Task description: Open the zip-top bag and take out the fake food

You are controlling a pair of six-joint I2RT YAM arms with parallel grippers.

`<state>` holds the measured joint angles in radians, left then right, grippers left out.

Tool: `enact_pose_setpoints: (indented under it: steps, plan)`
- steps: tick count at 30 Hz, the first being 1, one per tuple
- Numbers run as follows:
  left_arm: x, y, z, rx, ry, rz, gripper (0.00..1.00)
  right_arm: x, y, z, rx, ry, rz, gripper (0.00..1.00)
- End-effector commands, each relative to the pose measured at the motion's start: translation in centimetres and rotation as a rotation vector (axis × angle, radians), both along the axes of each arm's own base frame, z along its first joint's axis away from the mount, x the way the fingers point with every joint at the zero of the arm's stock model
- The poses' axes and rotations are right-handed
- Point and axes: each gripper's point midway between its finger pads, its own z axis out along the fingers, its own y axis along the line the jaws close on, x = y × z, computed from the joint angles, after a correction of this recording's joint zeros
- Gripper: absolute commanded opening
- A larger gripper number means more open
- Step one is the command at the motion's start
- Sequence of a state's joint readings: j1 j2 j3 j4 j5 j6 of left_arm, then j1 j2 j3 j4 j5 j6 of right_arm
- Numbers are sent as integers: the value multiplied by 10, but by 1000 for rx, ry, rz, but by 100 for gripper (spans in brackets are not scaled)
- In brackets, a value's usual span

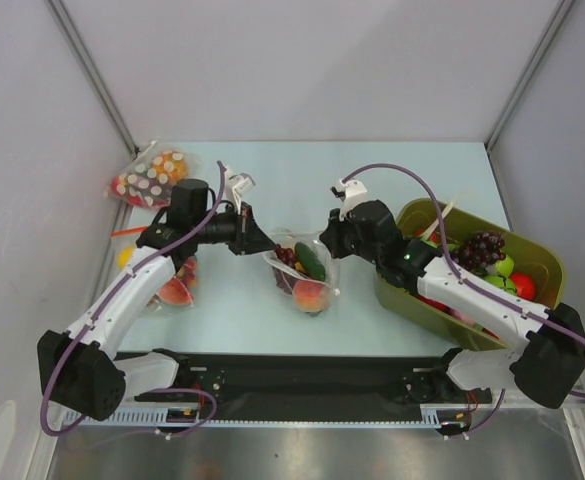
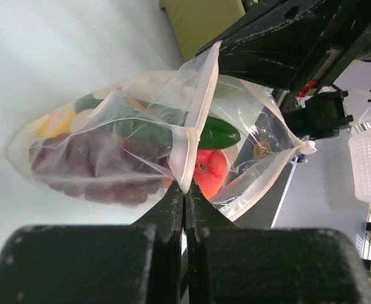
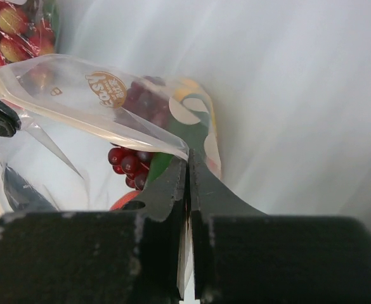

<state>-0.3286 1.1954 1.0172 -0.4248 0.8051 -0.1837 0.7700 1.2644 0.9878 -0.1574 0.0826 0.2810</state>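
Two claws meet at the zip-top bag held up over mid-table: left gripper and right gripper. The left wrist view shows jaws pinched on one lip, with the fake food inside. The right wrist view shows jaws clamped on the opposite lip, probably to spread the mouth.

The zip-top bag is clear, glossy soft plastic; the fake food inside looks smooth, shiny.

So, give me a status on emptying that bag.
Done: the left gripper and right gripper are each shut on an opposite lip of the zip-top bag. In hand: they hold the mouth apart, and it looks parted. Left: the peach, grapes and green piece are all inside.
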Motion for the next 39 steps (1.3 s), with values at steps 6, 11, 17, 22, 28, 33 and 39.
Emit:
enact_pose_setpoints:
  steps: [6,11,17,22,28,33,39]
  plan:
    - [4,-13,15,-43,-68,-16,0,3,-24,36,-94,-88,1,46]
    - [9,-15,25,-52,-92,-7,0,-14,-12,98,-47,-233,142,47]
    - [7,-15,17,-54,-75,-8,0,-45,16,122,15,-203,379,46]
    - [6,-13,10,-52,-78,2,0,-65,46,99,27,-64,564,44]
    - [0,-12,4,-57,-73,2,0,-75,54,54,-52,82,601,43]
    - [-2,-10,4,-54,-85,6,0,-72,56,9,-177,210,557,42]
    - [-3,-10,6,-60,-93,2,0,-66,58,-17,-302,247,501,44]
